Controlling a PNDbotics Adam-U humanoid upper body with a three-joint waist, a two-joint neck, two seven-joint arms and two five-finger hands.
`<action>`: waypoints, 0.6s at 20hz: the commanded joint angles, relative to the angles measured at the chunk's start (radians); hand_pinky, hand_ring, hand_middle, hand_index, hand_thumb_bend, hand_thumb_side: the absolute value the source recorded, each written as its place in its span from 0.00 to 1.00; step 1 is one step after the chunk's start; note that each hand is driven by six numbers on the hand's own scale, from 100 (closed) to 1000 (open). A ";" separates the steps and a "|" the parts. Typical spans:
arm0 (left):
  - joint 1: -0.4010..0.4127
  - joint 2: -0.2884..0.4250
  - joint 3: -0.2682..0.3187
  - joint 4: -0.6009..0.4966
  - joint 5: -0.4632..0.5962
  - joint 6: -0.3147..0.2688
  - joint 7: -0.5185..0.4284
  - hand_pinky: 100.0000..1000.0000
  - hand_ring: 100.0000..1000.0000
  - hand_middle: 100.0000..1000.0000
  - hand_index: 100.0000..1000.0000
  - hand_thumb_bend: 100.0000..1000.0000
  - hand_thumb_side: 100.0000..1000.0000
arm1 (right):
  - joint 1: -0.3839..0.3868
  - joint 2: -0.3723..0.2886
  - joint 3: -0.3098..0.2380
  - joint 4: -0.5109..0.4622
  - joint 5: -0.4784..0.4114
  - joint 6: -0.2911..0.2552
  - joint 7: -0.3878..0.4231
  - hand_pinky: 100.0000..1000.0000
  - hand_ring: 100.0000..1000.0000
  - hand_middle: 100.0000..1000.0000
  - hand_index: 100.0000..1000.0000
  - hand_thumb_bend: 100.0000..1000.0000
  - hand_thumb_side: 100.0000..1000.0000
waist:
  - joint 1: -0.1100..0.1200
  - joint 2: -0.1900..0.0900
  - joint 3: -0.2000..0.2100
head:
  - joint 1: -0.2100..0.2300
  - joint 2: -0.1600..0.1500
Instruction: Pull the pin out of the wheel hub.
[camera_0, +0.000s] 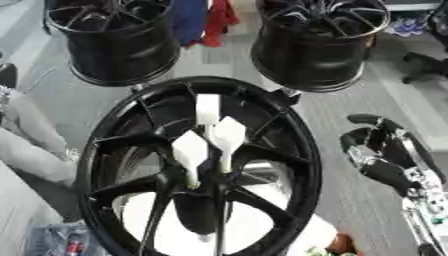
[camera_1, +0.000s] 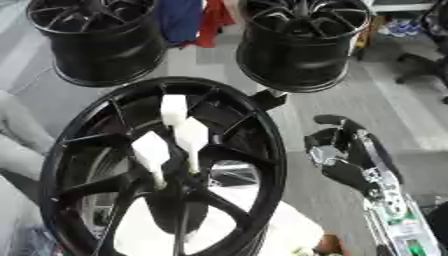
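In the wheel hub (camera_0: 197, 165), white pins (camera_0: 208, 140), right hand (camera_1: 337, 152) beside

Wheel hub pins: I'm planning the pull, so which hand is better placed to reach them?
Right. The right hand hovers beside the wheel hub, level with the white pins. The left hand shows only at the far left edge of the left eye view.

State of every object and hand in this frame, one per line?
wheel hub: lying in front, spokes up, three pins in its centre.
white pins: still seated in the hub, none held.
right hand: beside the rim, fingers curled, holding nothing.
two far wheels: standing behind, untouched.
left hand: partly in view at the far left edge.
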 joint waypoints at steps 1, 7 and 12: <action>-0.042 0.112 -0.029 -0.028 -0.006 -0.016 -0.040 0.57 0.56 0.61 0.80 0.31 0.39 | -0.010 -0.016 -0.001 -0.018 -0.001 -0.002 0.003 0.61 0.60 0.73 0.69 0.19 0.00 | 0.004 -0.010 -0.004 | 0.003 -0.002; -0.179 0.405 -0.162 -0.047 -0.008 -0.122 -0.251 0.65 0.62 0.66 0.82 0.33 0.35 | -0.010 -0.022 0.005 -0.016 0.000 -0.001 0.008 0.61 0.60 0.73 0.69 0.19 0.00 | 0.015 -0.012 -0.022 | 0.015 -0.002; -0.336 0.552 -0.337 -0.076 0.011 -0.226 -0.496 0.71 0.68 0.70 0.84 0.34 0.27 | -0.012 -0.028 0.015 -0.013 0.000 -0.001 0.019 0.61 0.60 0.73 0.69 0.19 0.00 | 0.026 -0.015 -0.036 | 0.030 -0.002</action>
